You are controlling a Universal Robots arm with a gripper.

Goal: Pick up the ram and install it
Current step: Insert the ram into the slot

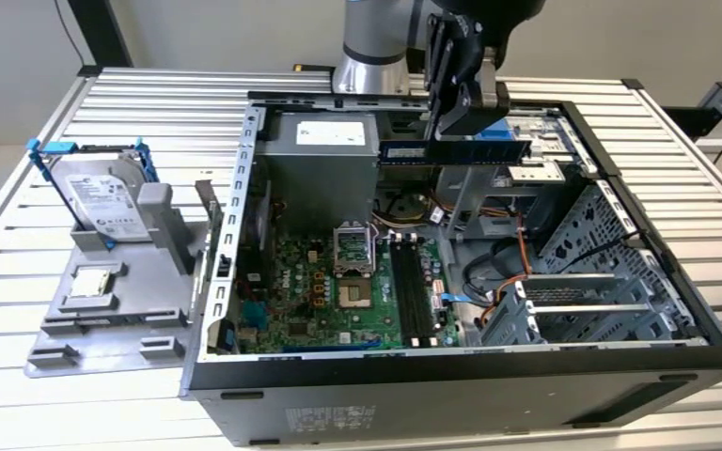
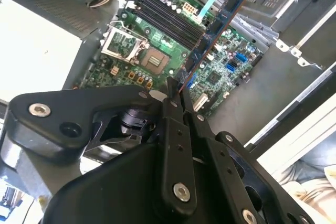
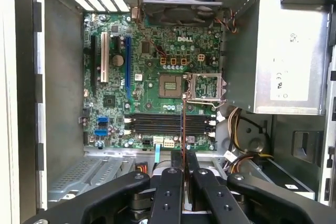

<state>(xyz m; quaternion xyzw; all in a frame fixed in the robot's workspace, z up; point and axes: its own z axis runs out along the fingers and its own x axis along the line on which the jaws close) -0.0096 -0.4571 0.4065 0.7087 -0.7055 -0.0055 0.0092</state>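
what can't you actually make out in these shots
Chips on the ram: edge-on in the first wrist view, just a thin line.
Middle of the ram in the exterior view: covered by the hand.
Latches on the memory slots, open or closed: too small in the exterior view.
Upper part of the arm: cut off by the exterior view's top edge.

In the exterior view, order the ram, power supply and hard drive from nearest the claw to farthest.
1. Ram, held in the claw.
2. Power supply, inside the case, to the exterior view's left.
3. Hard drive, outside the case, farther that way.
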